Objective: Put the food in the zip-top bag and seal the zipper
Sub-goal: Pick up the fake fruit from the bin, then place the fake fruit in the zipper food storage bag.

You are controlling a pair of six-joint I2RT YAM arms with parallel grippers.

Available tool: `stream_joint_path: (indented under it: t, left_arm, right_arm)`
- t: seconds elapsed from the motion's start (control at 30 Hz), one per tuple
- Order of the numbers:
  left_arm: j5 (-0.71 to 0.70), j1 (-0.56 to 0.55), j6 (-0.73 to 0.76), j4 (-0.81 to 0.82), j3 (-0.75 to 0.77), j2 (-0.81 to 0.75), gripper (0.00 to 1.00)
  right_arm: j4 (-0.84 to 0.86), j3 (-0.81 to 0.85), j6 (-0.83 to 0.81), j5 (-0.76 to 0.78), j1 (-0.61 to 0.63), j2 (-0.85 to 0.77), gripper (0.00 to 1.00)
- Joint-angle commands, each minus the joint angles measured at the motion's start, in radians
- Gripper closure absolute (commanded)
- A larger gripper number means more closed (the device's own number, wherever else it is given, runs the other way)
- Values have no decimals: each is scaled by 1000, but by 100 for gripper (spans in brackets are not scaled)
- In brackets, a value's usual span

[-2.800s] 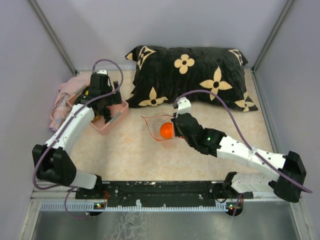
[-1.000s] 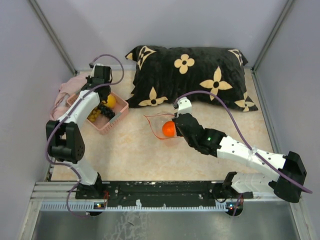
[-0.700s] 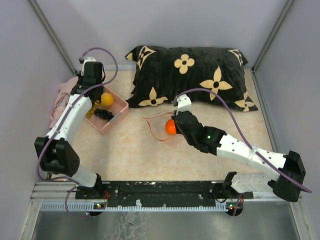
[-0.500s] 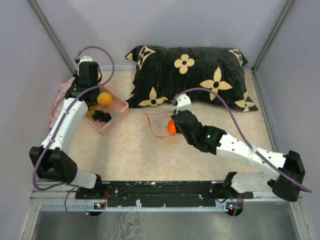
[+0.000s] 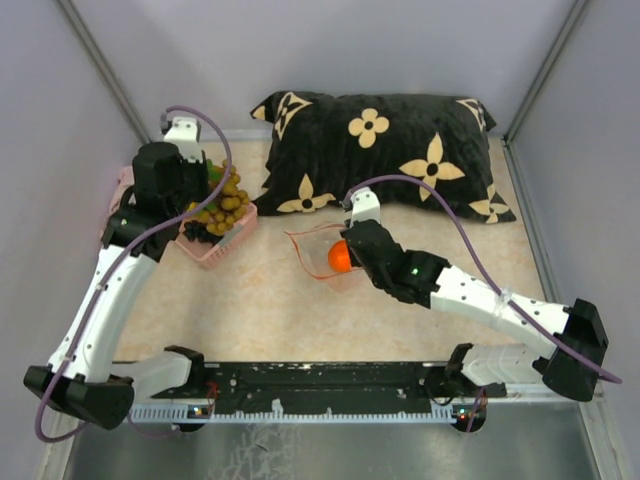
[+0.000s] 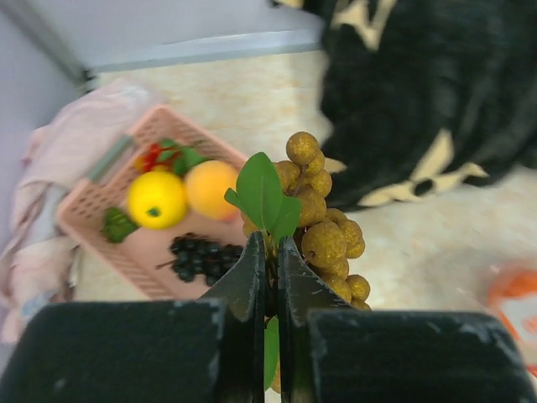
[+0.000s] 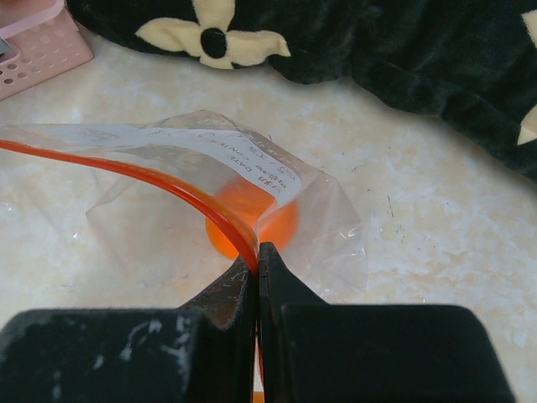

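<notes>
Tan-brown cluster (image 5: 228,203): it hangs over the right end of the pink basket (image 5: 218,252), clear of the rim.
Left tool (image 6: 270,252): its fingers are pinched together on the cluster's green leafy stem, and the fruit dangles below.
Zip-top bag (image 7: 323,210): it hangs from the right tool between our two arms, just in front of the black pillow (image 5: 390,150). One orange ball (image 7: 252,225) is already inside.
Right tool (image 7: 257,259): it is clamped shut on the zipper (image 7: 151,178) at one end of the strip, lifting that lip so the mouth gapes.
Key relation: the bag lies to the right of the cluster, and its mouth appears turned toward the left arm.
Long axis: the cluster hangs lengthways under the tool, so we judge it should enter bottom end first.
Nearer arm: the left carries the fruit, while the right is already at the bag.
Open room: bare surface runs between the basket and the bag, and the pillow crowds the far side.
Remaining in basket: a yellow ball (image 6: 156,198), a second orange ball (image 6: 211,188), a dark cluster and green bits.
</notes>
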Motion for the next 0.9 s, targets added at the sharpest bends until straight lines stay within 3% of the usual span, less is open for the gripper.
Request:
stream_joint_path:
  t: [0.0, 0.4, 0.7, 0.87]
  left_arm:
    - [227, -63, 44, 62, -52, -76, 100]
    - [749, -117, 129, 258, -155, -225, 100]
    - [991, -128, 96, 495, -277, -304, 100]
    - [1057, -141, 31, 672, -397, -348, 100]
  right_arm:
    - [48, 52, 11, -2, -10, 2, 100]
    - [63, 13, 33, -49, -9, -29, 100]
    - [84, -9, 43, -124, -10, -36, 100]
    - [106, -22, 51, -205, -35, -50, 100]
